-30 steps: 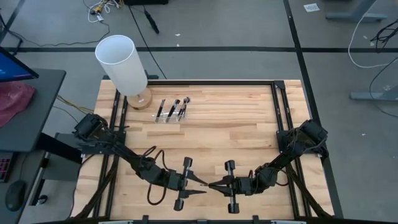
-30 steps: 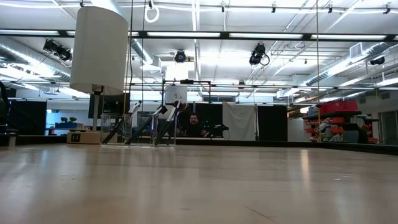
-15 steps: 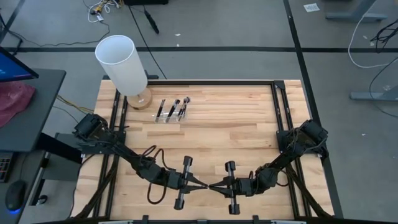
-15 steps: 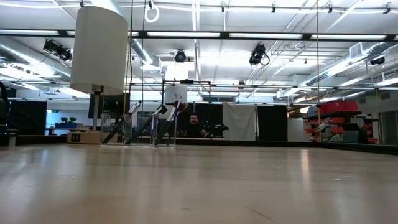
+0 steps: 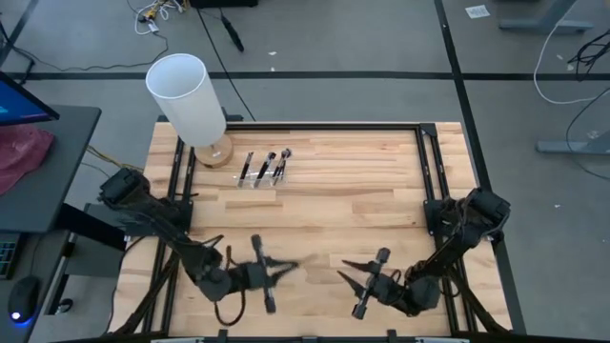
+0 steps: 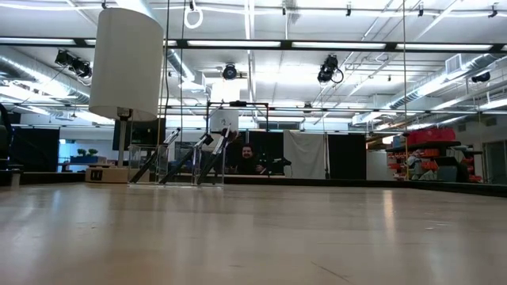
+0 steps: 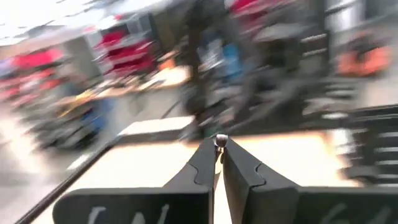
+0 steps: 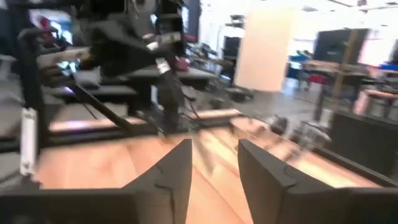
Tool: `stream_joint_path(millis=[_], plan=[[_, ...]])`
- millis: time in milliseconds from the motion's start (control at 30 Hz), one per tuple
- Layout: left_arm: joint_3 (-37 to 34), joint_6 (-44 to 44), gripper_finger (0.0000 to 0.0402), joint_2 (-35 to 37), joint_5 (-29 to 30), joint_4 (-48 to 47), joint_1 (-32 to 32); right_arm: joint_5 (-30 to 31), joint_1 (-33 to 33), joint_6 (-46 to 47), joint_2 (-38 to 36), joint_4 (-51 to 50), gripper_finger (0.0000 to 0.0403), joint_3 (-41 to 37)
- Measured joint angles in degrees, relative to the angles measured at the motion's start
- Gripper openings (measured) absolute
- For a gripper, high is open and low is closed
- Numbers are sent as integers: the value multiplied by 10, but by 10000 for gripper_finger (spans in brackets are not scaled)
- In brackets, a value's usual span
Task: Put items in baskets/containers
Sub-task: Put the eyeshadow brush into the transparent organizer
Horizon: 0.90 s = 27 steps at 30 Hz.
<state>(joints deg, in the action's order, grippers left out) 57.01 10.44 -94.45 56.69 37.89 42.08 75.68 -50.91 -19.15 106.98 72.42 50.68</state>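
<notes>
We clench a brush [image 7: 219,140] in our left gripper [image 7: 217,163]; right gripper [image 8: 214,163] released. Next, carry it to the clear holder [image 5: 261,175].

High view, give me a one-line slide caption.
Left gripper shut on a brush, right gripper open, three brushes in the clear holder.
</notes>
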Motion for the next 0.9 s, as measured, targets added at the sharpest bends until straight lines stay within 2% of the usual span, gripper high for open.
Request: stream_joint_path(millis=[100, 167, 300, 433, 600, 733, 900], plan=[[0, -66, 12, 32, 78, -114, -12, 28, -10, 31, 0, -26, 141, 0], [0, -122, 11, 58, 84, -201, -31, 15, -10, 81, 0, -59, 145, 0], [0, -247, 11, 109, 56, -378, -95, -38, 5, 205, 0, -158, 144, 0], [0, -307, 12, 150, 0, -510, -186, -98, 35, 351, 0, -267, 138, 0], [0, -281, 12, 171, -43, -558, -303, -176, 74, 465, 0, -343, 130, 0], [0, -237, 13, 166, -73, -557, -380, -204, 94, 473, 0, -344, 126, 0], [-12, -228, 13, 152, -132, -548, -459, -213, 102, 472, 0, -343, 125, 0]])
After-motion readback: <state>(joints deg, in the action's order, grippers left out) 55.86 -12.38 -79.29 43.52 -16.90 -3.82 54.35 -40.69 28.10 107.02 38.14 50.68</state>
